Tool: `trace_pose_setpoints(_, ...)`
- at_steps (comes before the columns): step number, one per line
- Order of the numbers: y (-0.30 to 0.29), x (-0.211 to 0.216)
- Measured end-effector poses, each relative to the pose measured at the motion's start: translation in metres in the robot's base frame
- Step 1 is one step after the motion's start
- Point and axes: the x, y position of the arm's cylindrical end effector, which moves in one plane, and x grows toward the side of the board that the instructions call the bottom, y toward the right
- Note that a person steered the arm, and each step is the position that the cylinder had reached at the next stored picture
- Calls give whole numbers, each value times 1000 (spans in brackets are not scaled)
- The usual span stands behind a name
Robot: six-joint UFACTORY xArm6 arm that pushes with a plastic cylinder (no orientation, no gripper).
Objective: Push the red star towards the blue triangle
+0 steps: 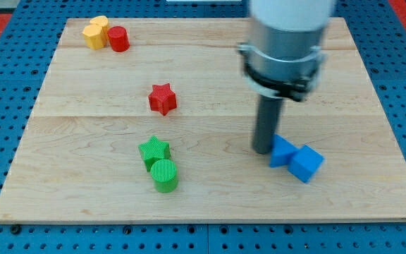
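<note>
The red star (pixel 162 99) lies left of the board's middle. The blue triangle (pixel 282 152) lies at the lower right, touching a blue cube (pixel 306 163) on its right. My tip (pixel 261 149) stands right at the blue triangle's left edge, touching it or nearly so. The tip is far to the right of and below the red star.
A green star (pixel 154 150) and a green cylinder (pixel 165 176) sit together below the red star. A yellow block (pixel 96 32) and a red cylinder (pixel 118 39) sit at the top left. The wooden board (pixel 83 141) lies on a blue pegboard.
</note>
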Motion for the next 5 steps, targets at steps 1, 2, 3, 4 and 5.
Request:
trace_pose_setpoints(1, -1, 3)
trace_pose_setpoints(2, -57, -41)
trace_pose_setpoints(3, -117, -76)
trace_pose_setpoints(4, -142, -154)
trace_pose_setpoints(5, -233, -159)
